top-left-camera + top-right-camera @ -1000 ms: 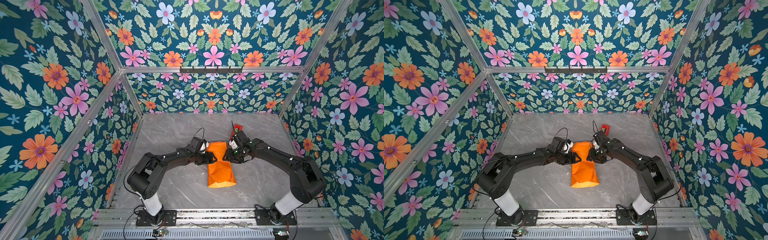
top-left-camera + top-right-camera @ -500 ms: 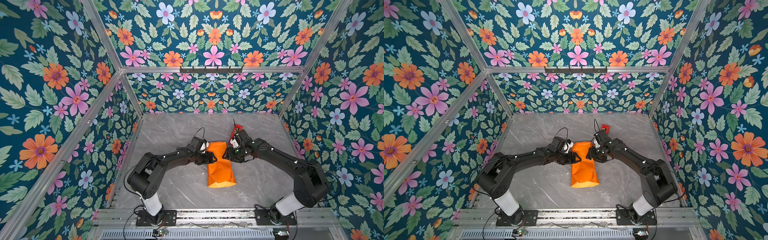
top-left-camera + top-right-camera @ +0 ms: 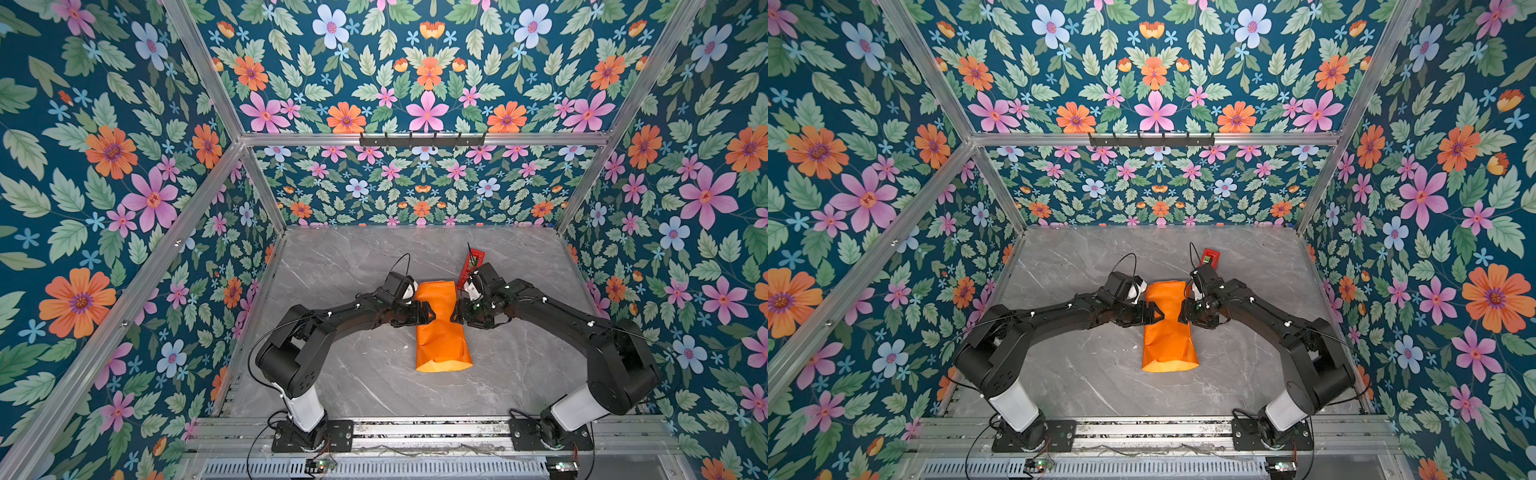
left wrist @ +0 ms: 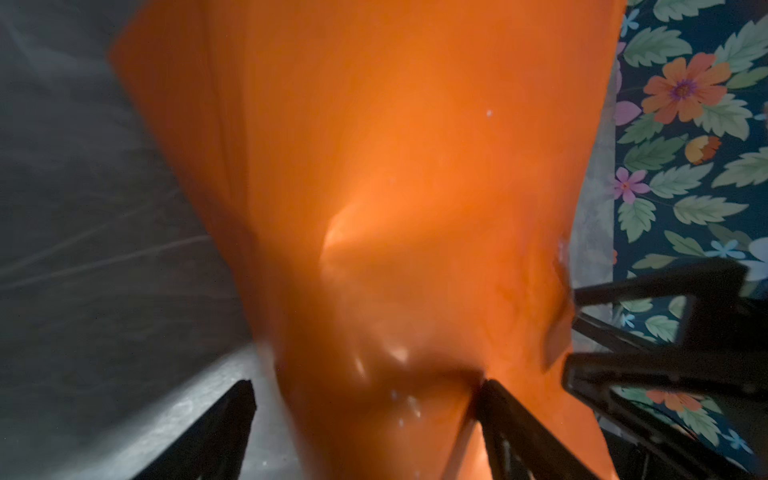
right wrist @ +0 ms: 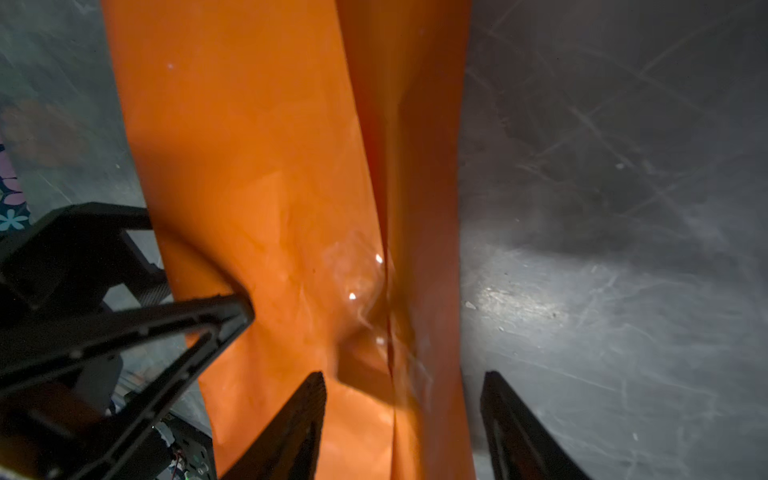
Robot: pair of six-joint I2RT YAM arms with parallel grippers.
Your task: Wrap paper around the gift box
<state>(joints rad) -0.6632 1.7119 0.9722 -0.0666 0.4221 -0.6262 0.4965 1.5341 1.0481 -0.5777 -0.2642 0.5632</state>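
Flanking unmoved paper [image 3: 442,332]: left tool [image 3: 430,313], right tool [image 3: 454,313] both spread open, gripping nothing.

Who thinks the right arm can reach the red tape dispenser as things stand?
Probably it can. The red tape dispenser stands just behind that arm's wrist, with nothing between them. The right gripper, its fingers open at the paper, would have to pull back first.
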